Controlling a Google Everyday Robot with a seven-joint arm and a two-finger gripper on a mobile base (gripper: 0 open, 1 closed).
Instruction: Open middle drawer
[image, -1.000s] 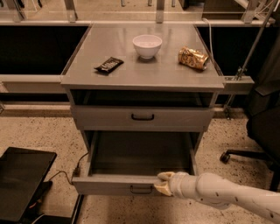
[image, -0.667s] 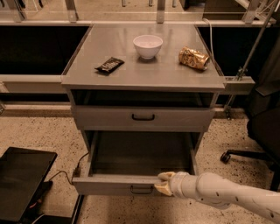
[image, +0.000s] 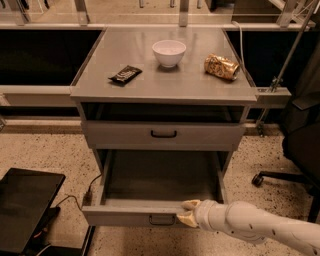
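The middle drawer (image: 131, 215) is pulled far out toward the camera. Its inside shows empty, and its small black loop handle (image: 161, 220) sits at the centre of the front panel. My gripper (image: 186, 212), cream-tipped on a white arm coming in from the lower right, rests against the front panel's top edge just right of the handle. Above it, the top drawer (image: 164, 134) with the same black handle is pushed in. The lowest drawer is out of view.
On the cabinet top (image: 165, 85) stand a white bowl (image: 169, 52), a dark snack bar (image: 125, 74) and a crumpled gold bag (image: 221, 66). A black case (image: 25, 207) lies on the floor at left. An office chair base (image: 280, 177) stands at right.
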